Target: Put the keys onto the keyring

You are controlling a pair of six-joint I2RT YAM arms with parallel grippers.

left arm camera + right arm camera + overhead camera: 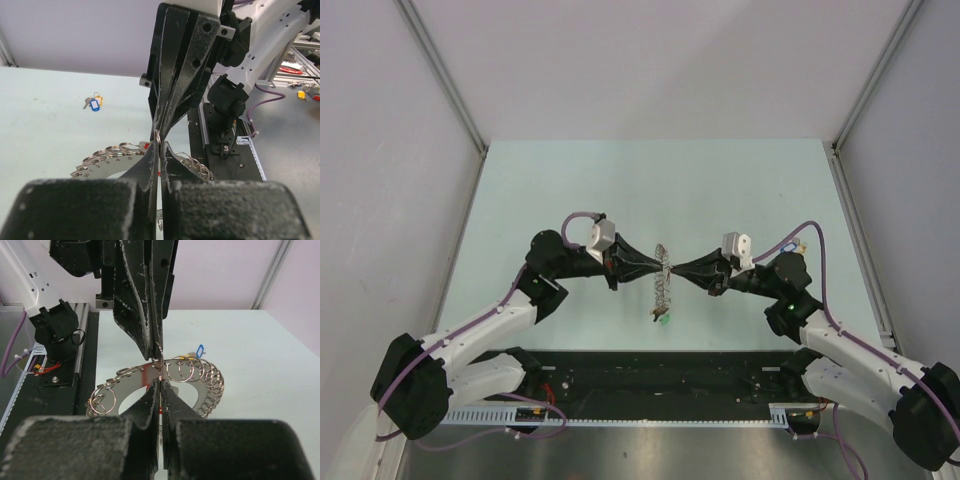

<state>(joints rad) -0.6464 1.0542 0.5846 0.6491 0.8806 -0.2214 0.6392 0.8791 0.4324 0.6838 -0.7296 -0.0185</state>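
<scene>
1. Green key (663, 319): small, with a green plastic head, at the near end of the keyring (663, 292), just below centre in the top view. I cannot tell whether it is threaded on.
2. From above, the keyring is a narrow silvery strip. Its long axis runs near to far, crosswise to the line of the two arms.
3. In the wrist views the keyring is a flat, curved metal band fringed with many small wire split rings. A red mark crosses the band at the gripped spot. A row of small digits runs along it, partly legible as 2 3 4 5 in the left wrist view.
4. Left claw (660, 268) and right claw (672, 270): black, wedge-shaped, with scuffed, speckled faces. They meet tip to tip at frame centre. Each has its fingers together, clamped on the keyring from opposite sides, towards its far end.
5. Tabletop (620, 190): pale green, smooth and matte.
6. Blue key (94, 105) and yellow key (98, 99): plastic heads touching and a silver blade showing. They lie on the tabletop at upper left of the left wrist view, well apart from the keyring.
</scene>
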